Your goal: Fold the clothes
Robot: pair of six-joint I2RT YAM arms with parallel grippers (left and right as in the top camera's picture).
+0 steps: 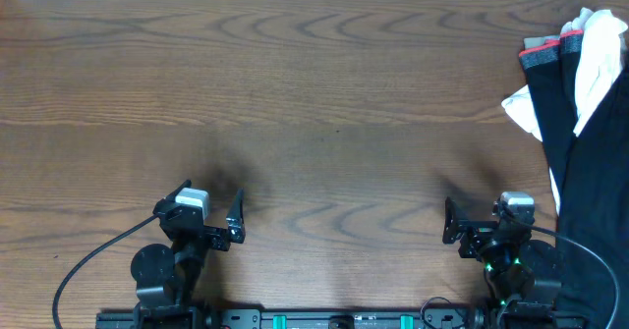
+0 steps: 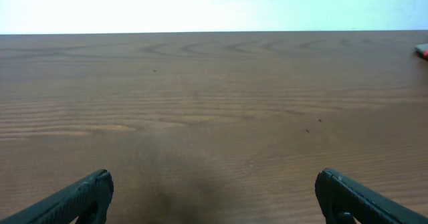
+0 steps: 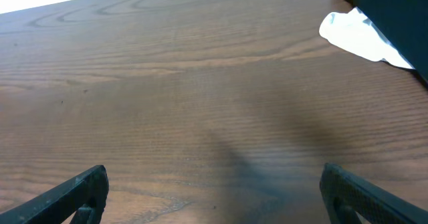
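Both arms sit at the near edge of the dark brown wood-grain tabletop (image 1: 314,103), one toward each near corner. The left claw (image 1: 236,223) and the right claw (image 1: 451,223) each stand with their fingers spread as wide as they go, holding nothing and touching nothing. Both wrist views show bare wood between the finger ends.

The plain black soft-fabric T-shirt (image 1: 590,182) lies in a heap along the right edge of the tabletop, draped down toward the near right corner, close beside the right arm. Toward the far right corner it lies against a black garment with a grey-and-red band (image 1: 541,59) and a crumpled white cloth (image 1: 595,59). Where one black piece ends and the other begins is hard to tell.

The step in hand appears to be fetching the shirt, with folding not yet begun. The right claw is much the nearer, so it seems best suited to pinch a single layer at the shirt's free edge, away from the banded garment and the white cloth. It can then drag the shirt toward the middle, where the left claw can take a second corner and help spread it flat. Grabbing deep into the heap risks bringing the other pieces along.

The wood looks smooth and matte, so cloth should slide easily. Black cables (image 1: 84,270) loop by the left arm's base. Beyond the far edge only a pale, featureless strip shows.
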